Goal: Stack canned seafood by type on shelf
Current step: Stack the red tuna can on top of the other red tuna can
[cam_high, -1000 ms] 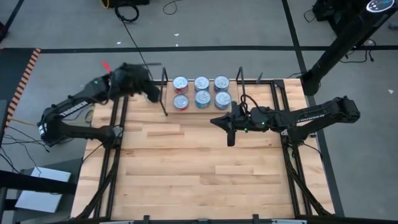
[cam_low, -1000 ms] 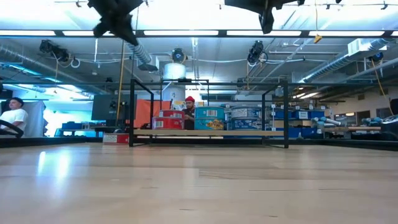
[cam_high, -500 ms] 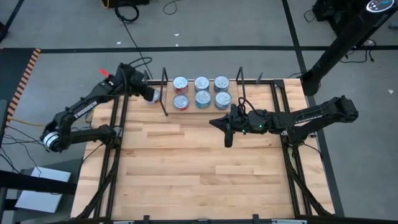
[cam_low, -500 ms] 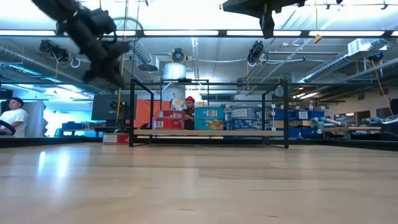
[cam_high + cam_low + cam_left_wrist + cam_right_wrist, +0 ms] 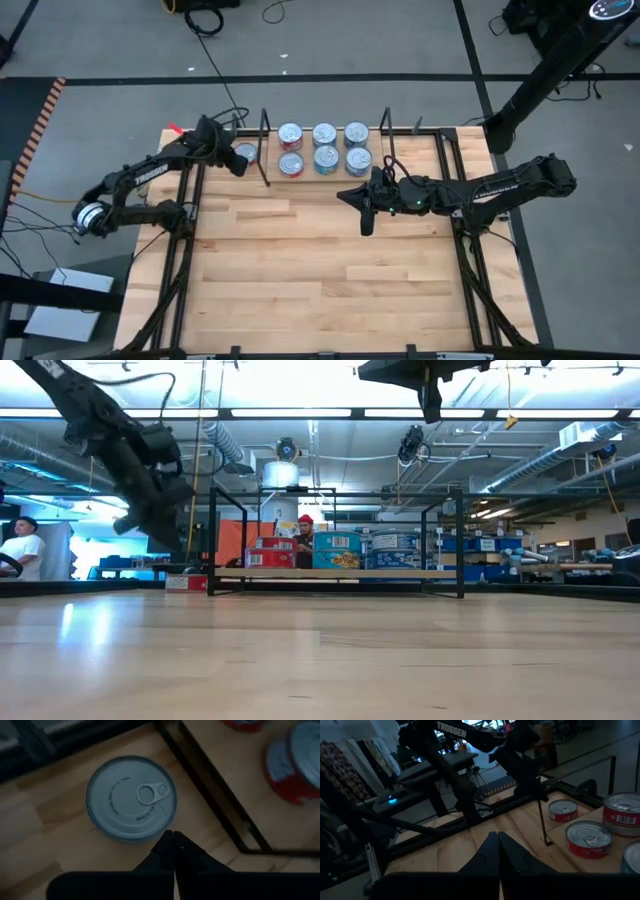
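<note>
table (image 5: 320,270): light wood top, black frame; my two arms over its far half.
shelf (image 5: 322,176): light board between two black wire end frames, at the table's far edge, centre.
writing: "TROSSEN" in white on my left arm, read from the right wrist view; the can labels are too small to read.
canned seafood (image 5: 324,148): five stacks and one single can on the shelf in two rows of three, silver lids up; low view shows red labels at one end, blue toward the other.
loose can (image 5: 131,798): silver pull-tab lid, on the table just outside the shelf's left end frame.
my left gripper (image 5: 173,841): fingers pressed together, holding nothing; tips just above the loose can's near rim, contact unclear.
my right gripper (image 5: 367,215): fingers closed, empty; raised over the table just in front of the shelf's right part.
</note>
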You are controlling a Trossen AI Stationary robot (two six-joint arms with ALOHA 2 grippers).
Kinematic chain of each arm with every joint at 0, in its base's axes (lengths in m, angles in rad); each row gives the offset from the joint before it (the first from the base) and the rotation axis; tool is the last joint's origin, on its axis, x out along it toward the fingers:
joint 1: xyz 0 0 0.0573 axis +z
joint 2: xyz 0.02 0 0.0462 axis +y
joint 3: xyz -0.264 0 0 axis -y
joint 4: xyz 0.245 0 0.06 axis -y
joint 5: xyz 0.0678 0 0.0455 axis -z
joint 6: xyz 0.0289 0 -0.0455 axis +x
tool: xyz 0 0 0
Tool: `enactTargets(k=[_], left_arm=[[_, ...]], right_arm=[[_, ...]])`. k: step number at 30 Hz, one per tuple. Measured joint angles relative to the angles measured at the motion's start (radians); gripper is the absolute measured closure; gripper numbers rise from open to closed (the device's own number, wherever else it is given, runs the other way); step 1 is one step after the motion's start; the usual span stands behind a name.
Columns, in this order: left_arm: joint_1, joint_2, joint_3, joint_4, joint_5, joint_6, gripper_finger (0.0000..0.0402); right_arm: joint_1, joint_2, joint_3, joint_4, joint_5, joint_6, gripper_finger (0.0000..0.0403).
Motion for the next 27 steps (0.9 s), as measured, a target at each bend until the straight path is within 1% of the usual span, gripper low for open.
enactTargets(k=[4, 8, 11, 16, 20, 25, 27], left_arm=[[0.001, 0.073, -0.017, 0.089, -0.001, -0.102, 0.0401], [0.000, 0.151, -0.020, 0.135, -0.039, -0.183, 0.0401], [-0.003, 0.177, -0.015, 0.181, -0.058, -0.233, 0.0401], [-0.003, 0.179, -0.015, 0.212, -0.081, -0.324, 0.0401], [-0.003, 0.179, -0.015, 0.213, -0.088, -0.352, 0.0401], [-0.003, 0.179, -0.015, 0.204, -0.113, -0.454, 0.0401], [-0.003, 0.179, -0.015, 0.209, -0.111, -0.466, 0.0401]], right_arm=[[0.000, 0.000, 0.000, 0.000, 0.023, 0.000, 0.0401], [-0.001, 0.000, 0.000, -0.002, 0.026, 0.009, 0.0401], [-0.001, 0.000, 0.000, -0.003, 0.026, 0.022, 0.0401], [-0.001, 0.000, 0.000, -0.004, 0.030, 0.026, 0.0401], [-0.001, 0.000, 0.000, -0.004, 0.044, 0.031, 0.0401], [-0.001, 0.000, 0.000, -0.005, 0.044, 0.033, 0.0401], [-0.001, 0.000, 0.000, -0.005, 0.045, 0.033, 0.0401]])
